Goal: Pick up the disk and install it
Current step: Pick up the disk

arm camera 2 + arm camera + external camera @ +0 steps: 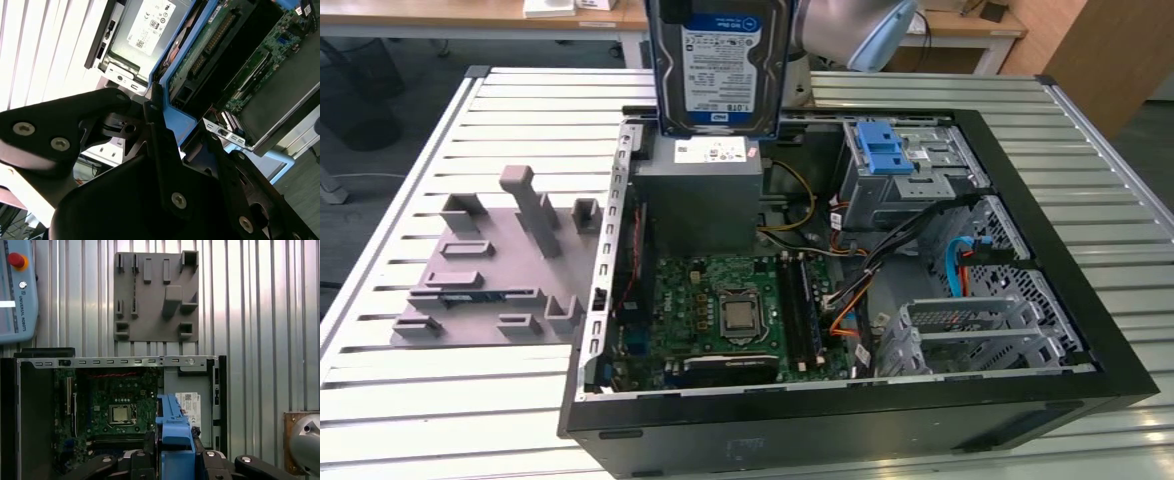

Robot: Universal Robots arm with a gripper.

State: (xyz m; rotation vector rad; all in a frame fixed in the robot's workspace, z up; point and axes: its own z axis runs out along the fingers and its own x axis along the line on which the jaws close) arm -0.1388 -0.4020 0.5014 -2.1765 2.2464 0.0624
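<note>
The disk (720,65) hangs upright at the far side of the open computer case (1067,300), its blue-and-white label facing the exterior camera and its lower edge just above the grey power supply (700,195). In the second wrist view my gripper (180,117) is shut on the disk's blue bracket (172,75), and the green circuit side of the disk (210,45) shows beyond it. The first wrist view looks down past the gripper (175,452) and the blue bracket (174,427) into the case.
Inside the case lie the motherboard (734,310), loose cables (881,250) and a drive cage with a blue latch (894,150). A grey fixture plate (494,270) with upright holders sits on the slatted metal table (400,400). A teach pendant (17,290) lies nearby.
</note>
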